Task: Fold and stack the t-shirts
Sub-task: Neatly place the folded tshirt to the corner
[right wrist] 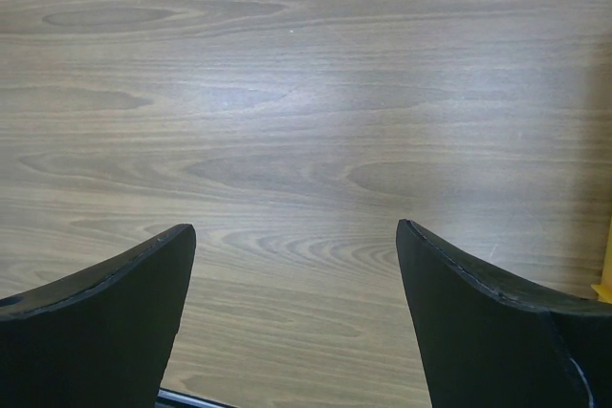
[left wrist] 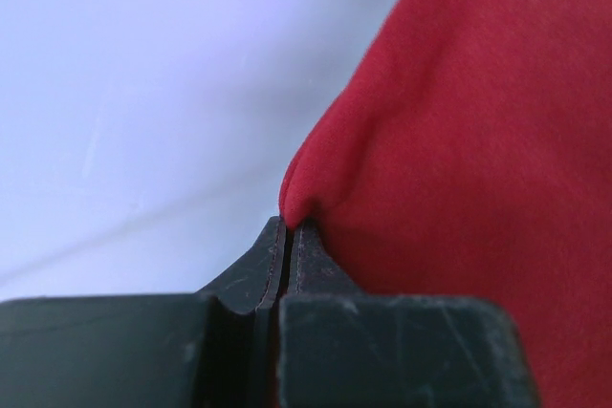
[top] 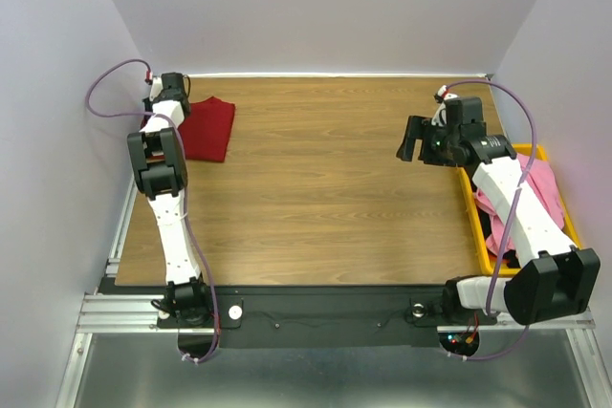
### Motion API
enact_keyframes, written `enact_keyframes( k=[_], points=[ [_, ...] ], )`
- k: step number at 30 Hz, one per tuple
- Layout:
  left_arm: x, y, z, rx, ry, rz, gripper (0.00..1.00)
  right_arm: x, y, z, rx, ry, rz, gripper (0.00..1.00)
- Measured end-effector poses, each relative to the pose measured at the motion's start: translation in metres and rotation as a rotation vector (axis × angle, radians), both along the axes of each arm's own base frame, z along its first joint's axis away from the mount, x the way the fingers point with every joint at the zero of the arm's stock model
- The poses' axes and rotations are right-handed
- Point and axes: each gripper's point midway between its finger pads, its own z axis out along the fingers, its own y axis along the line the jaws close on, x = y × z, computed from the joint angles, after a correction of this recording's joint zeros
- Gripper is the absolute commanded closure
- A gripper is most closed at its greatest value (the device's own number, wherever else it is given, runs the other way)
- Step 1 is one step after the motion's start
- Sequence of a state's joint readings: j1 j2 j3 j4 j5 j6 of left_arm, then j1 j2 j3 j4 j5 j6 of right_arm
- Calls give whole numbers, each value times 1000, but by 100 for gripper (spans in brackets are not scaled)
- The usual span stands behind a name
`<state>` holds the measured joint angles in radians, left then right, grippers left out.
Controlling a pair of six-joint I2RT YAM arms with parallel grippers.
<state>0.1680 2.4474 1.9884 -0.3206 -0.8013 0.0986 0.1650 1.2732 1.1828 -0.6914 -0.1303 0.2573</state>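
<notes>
Left tool (left wrist: 290, 236), at 10 o'clock on the top view, has its jaws pressed together on a small pinch of the plain dark red soft-cloth t-shirt (left wrist: 459, 140), which peaks up at the tips. Right tool (right wrist: 296, 236) hangs at 2 o'clock with jaws spread wide, holding nothing, bare wood beneath it.

The dark red t-shirt (top: 208, 129) lies as a compact, roughly folded block at 10 o'clock, just beside the left tool (top: 172, 88). I judge it light, limp and not slippery. A pinch at one point will make it drape and may undo the fold, so an edge or corner through all the layers is the better hold. A crumpled pink cloth t-shirt (top: 550, 188) sits in the rectangular yellow plastic bin (top: 475, 226) at 4 o'clock, under the right arm. Something dark beside it may be a black t-shirt, but I cannot tell.

Pale lilac walls (top: 335, 7) close in three sides, tight at 9 and 3 o'clock. The smooth wood-grain surface (top: 325, 179) lets cloth slide and leaves folding room between the right tool (top: 418, 143) and the red shirt.
</notes>
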Motion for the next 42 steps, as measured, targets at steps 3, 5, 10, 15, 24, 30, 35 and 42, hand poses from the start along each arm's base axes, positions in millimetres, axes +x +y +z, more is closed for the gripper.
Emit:
enact_keyframes(
  k=[3, 5, 10, 15, 24, 30, 35, 42],
  points=[
    [9, 5, 5, 22, -19, 1, 94, -1, 2, -2, 9, 14, 0, 9],
    [10, 7, 7, 32, -29, 4, 82, -2, 2, -4, 13, 24, -1, 9],
    [9, 15, 11, 50, -32, 14, 60, -3, 5, -4, 32, 35, -4, 9],
    [9, 16, 10, 42, -52, 23, 37, -3, 5, -4, 34, 36, -9, 9],
    [-16, -27, 54, -98, -172, -17, 16, -10, -9, 23, 0, -61, -62, 7],
    [-40, -94, 171, -214, -455, -139, 12, -30, -34, 74, -40, -245, -157, 0],
    [-99, -138, 273, -325, -725, -263, 11, -62, -65, 125, -71, -443, -286, 0],
    [-231, -150, 325, -384, -964, -315, 1, -116, -107, 174, -121, -664, -455, 0]
  ],
)
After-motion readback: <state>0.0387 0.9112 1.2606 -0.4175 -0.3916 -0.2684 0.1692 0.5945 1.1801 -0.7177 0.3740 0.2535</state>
